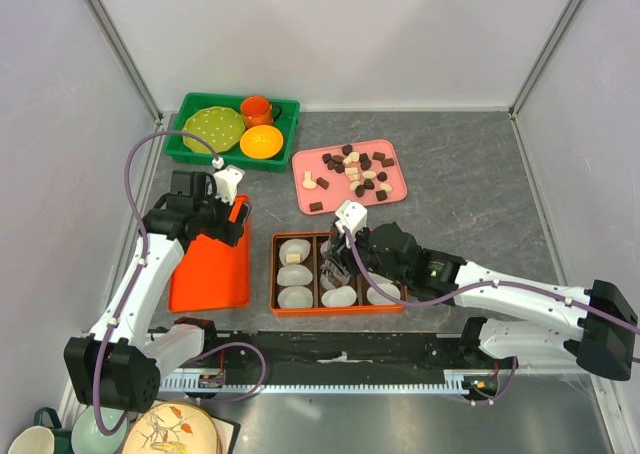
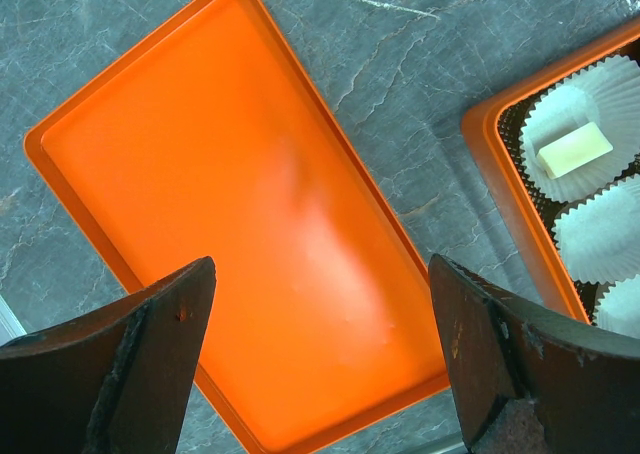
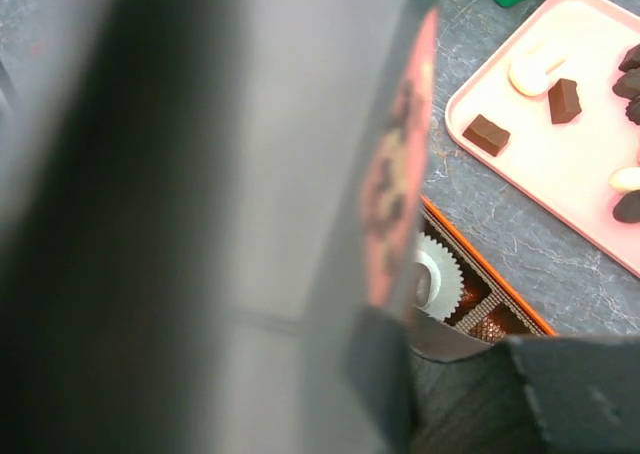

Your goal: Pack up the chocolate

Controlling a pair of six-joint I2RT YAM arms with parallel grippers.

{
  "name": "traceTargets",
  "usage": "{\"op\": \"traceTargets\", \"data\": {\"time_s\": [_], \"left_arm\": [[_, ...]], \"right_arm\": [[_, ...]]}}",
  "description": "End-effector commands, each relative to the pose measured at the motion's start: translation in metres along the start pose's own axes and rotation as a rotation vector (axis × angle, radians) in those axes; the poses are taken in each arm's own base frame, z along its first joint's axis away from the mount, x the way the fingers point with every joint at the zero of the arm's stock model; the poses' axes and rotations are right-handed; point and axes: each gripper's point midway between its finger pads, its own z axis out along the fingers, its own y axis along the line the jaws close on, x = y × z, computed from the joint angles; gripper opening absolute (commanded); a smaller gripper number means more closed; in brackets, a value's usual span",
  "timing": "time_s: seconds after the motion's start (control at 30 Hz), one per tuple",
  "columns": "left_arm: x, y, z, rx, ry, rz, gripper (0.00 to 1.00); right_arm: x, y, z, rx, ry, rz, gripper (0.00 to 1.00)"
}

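Several chocolate pieces (image 1: 352,169), dark brown, reddish and cream, lie on a pink tray (image 1: 305,162); some show in the right wrist view (image 3: 486,134). An orange box (image 1: 276,274) holds white paper cups (image 1: 295,272). One cup holds a cream chocolate (image 2: 574,150). My left gripper (image 1: 238,216) is open and empty above the flat orange lid (image 2: 240,224). My right gripper (image 1: 336,262) is well above the box's middle column. A blurred grey shape fills most of the right wrist view and hides its jaws; a paper cup (image 3: 442,279) shows beside it.
A green bin (image 1: 190,146) at the back left holds a green plate, an orange cup (image 1: 257,109) and an orange bowl (image 1: 261,141). Cups and a patterned plate (image 1: 170,431) sit at the near left corner. Grey walls enclose the table.
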Motion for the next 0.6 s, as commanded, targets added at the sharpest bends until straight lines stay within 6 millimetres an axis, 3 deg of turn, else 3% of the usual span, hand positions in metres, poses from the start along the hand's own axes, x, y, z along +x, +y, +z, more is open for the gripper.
{"op": "traceTargets", "data": {"time_s": [0.0, 0.17, 0.37, 0.53, 0.57], "left_arm": [[-0.007, 0.005, -0.005, -0.017, -0.034, 0.031, 0.94], [-0.007, 0.005, -0.006, -0.017, -0.035, 0.029, 0.94], [-0.007, 0.004, -0.005, -0.011, -0.037, 0.023, 0.94], [-0.008, 0.003, -0.005, -0.009, -0.040, 0.020, 0.94], [-0.008, 0.003, -0.005, -0.007, -0.039, 0.023, 0.94]], "right_arm": [[-0.024, -0.001, -0.004, 0.013, -0.081, 0.007, 0.45], [-0.039, -0.004, -0.008, 0.032, -0.116, -0.008, 0.43], [-0.092, -0.029, -0.010, 0.166, -0.213, -0.081, 0.39], [-0.135, -0.052, 0.014, 0.201, -0.279, -0.118, 0.38], [-0.141, -0.068, 0.017, 0.228, -0.289, -0.110, 0.37]]}}
